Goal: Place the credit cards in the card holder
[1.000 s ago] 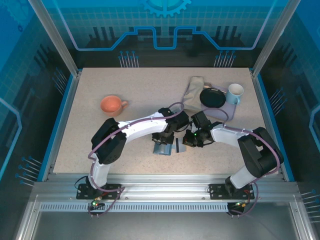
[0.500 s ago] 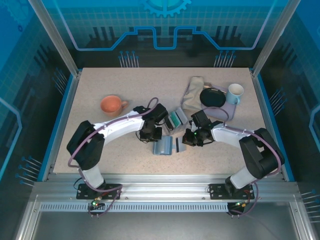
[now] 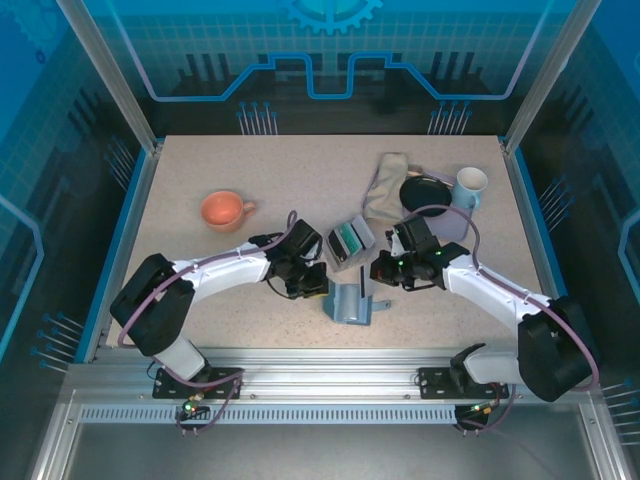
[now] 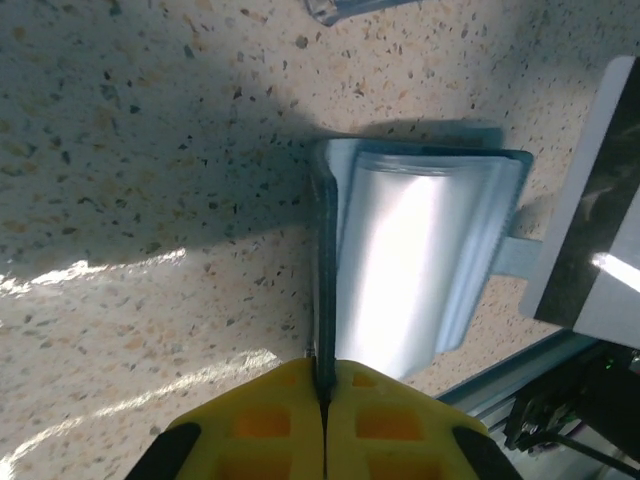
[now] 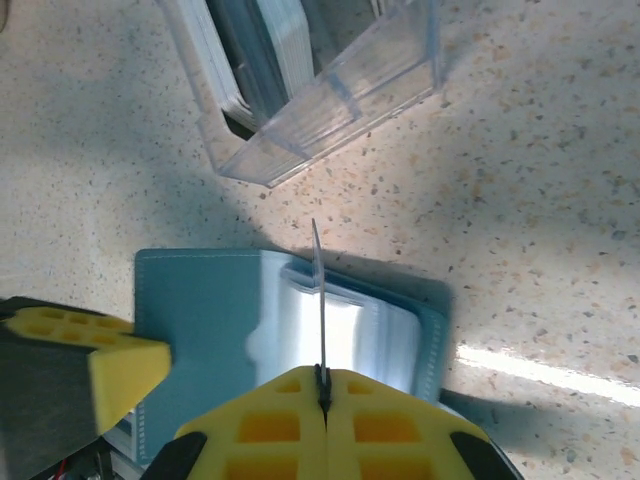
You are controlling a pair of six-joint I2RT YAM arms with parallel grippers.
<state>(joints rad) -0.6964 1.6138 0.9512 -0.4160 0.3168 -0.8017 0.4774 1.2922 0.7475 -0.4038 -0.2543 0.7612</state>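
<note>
So the speckled table [image 3: 173, 241] is the big thing here. The blue wallet [image 3: 352, 303] sits near its front edge, between the two arms, lying open with its shiny clear pockets facing up. Just behind it is the clear tray [image 3: 350, 240] with a stack of teal cards [image 5: 262, 55] standing in it. An orange mug [image 3: 222, 210] is well off to the left.

The left gripper [image 4: 322, 375] has its yellow fingers pressed together on the wallet's edge, pinching one flap. The right gripper [image 5: 322, 385] is clamped on a single card [image 5: 319, 300], held edge-on right above the wallet's pockets. Can't tell if it's touching them.
</note>
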